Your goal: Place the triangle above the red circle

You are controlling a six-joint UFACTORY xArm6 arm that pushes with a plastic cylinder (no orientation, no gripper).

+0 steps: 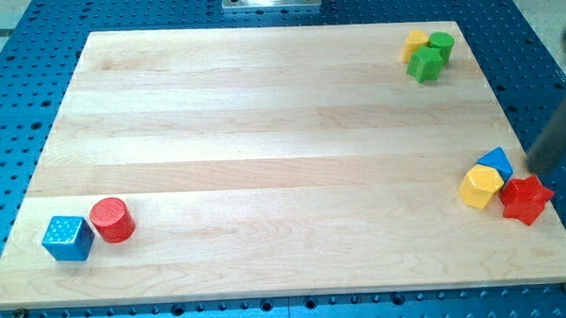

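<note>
Sitting nearest the view's bottom left corner of the wooden tabletop (283, 159), a blue cube (67, 238) touches or almost touches the red circle (112, 220), a short cylinder just to its right; both lie close to the tabletop's left and bottom edges. Across at the view's right, a red star-shaped block (526, 199) lies close to the right edge, pressed against a yellow hexagonal block (480, 186), and the blue triangle (497, 161) rests just above and between them, touching the yellow one. My tip (535, 172) comes down at the star's upper right, just right of the triangle; whether it touches either block cannot be told. The arm carries no end effector with jaws, only a dark blurred rod, so nothing is gripped. Between this cluster and the red circle the tabletop lies open across its whole middle, and the space above the circle is free. Farthest off, near the view's top right corner, a yellow block (415, 45) and two green blocks (425, 64) (440, 45) huddle together. No writing or labels can be read anywhere.
</note>
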